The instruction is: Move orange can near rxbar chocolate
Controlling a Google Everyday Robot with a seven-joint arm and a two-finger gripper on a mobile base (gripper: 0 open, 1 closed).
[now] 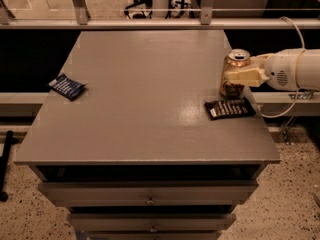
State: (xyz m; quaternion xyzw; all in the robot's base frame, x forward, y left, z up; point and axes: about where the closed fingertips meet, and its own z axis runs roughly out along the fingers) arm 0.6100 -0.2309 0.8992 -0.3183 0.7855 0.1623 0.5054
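Gripper (236,77): positioned at the right edge of the table (145,99), in its rear half. The jaws are opening around the can (237,60). One pale finger (246,76) lies across the front of the can at mid-height; the second finger is hidden behind the can.

Can: upright, silver top facing up. The orange-gold body is visible above and below the finger. Whether the base rests on the tabletop or sits just above it cannot be determined.

Bar (230,108): black wrapper with white text blocks, lying flat on the tabletop. It is just in front of the can, on the camera side, with its long side roughly parallel to the front edge of the table. Can and bar are close together; contact between them cannot be confirmed.

Arm (295,70): white, entering from the right border and running roughly level to the gripper. A pale cable (291,28) loops over the top of the arm, and a second run hangs below it, beside the table.

Packet (67,86): small, dark blue with white print. It lies flat at the left edge of the table, well apart from the can and the bar.

Table: grey, flat top, with grey drawers (150,193) in the front face beneath it. A metal rail (150,23) runs behind the far edge. The floor (290,214) is speckled.
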